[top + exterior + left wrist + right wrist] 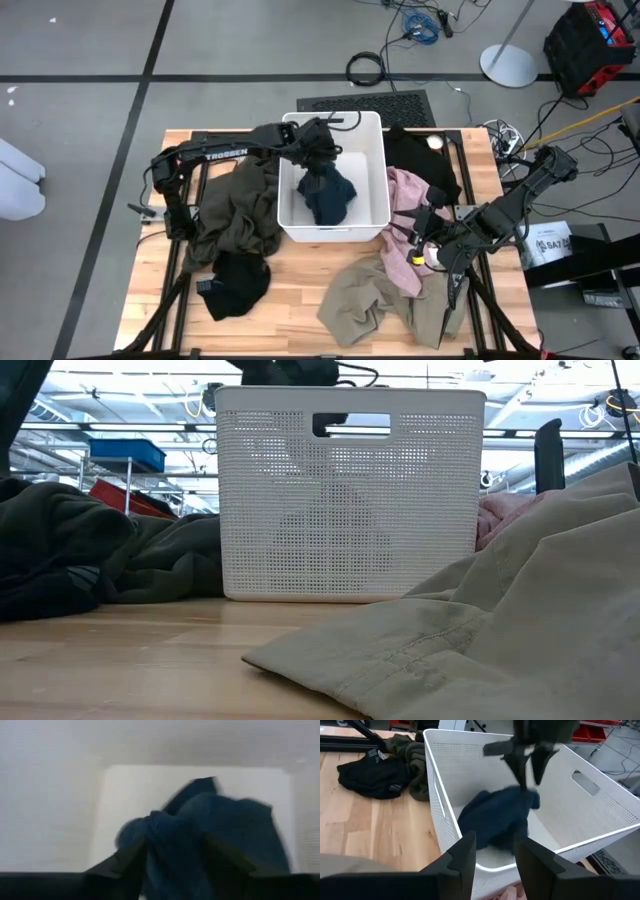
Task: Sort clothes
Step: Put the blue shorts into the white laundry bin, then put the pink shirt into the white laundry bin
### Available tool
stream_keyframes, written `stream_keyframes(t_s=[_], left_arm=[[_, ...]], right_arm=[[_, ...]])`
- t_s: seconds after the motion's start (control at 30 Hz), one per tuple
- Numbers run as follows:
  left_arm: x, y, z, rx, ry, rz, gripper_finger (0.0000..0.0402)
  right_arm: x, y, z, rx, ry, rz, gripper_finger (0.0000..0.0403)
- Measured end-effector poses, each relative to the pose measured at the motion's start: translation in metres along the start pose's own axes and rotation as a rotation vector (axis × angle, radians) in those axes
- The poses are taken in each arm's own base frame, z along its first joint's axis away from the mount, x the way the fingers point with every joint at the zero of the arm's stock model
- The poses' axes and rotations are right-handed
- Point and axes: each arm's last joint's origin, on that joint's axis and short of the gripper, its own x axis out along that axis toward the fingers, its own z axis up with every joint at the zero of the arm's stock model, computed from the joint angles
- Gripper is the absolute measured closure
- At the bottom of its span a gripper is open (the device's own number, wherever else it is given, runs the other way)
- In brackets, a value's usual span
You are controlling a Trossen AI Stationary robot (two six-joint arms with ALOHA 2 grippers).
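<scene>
**Now over the bin: navy garment at the left fingertips**

Inside the white bin point(373, 215) the navy blue garment point(329, 195) lies bunched on the floor, its upper end rising to the left gripper point(530, 776), which hangs above the bin's middle. From the right wrist view the left fingers point(518, 766) stand spread, with the garment's peak just at their tips; whether the cloth still touches them I cannot tell. In the left wrist view the blue cloth fills the gap between the two dark fingers.

The right gripper point(437, 250) waits over the pale pink garment point(408, 195), right of the bin, fingers parted and empty. A dark olive garment point(235, 210) lies left of the bin, a black one point(235, 280) in front of it, a khaki one point(375, 295) at the front.
</scene>
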Motion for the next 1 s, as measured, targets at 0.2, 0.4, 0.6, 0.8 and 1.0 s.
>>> stream_keyframes(t_s=[0.2, 0.4, 0.6, 0.8, 1.0], left_arm=[[-0.051, 0.007, 0.025, -0.028, -0.012, 0.056, 0.0146], [-0.100, 0.000, 0.030, -0.090, -0.012, 0.000, 0.0142], [-0.139, -0.035, 0.014, -0.103, 0.002, -0.038, 0.0142], [-0.167, -0.089, -0.007, -0.085, -0.087, 0.002, 0.0142], [-0.164, -0.140, -0.047, -0.083, -0.182, 0.021, 0.0142]], right_arm=[[0.000, 0.000, 0.000, -0.017, -0.001, -0.003, 0.0284], [0.000, 0.000, -0.001, -0.052, 0.005, -0.003, 0.0284], [-0.001, 0.000, -0.003, -0.073, 0.022, 0.018, 0.0284], [-0.001, 0.001, -0.002, -0.079, 0.020, 0.027, 0.0284], [-0.001, 0.003, 0.001, 0.018, 0.002, 0.046, 0.0284]])
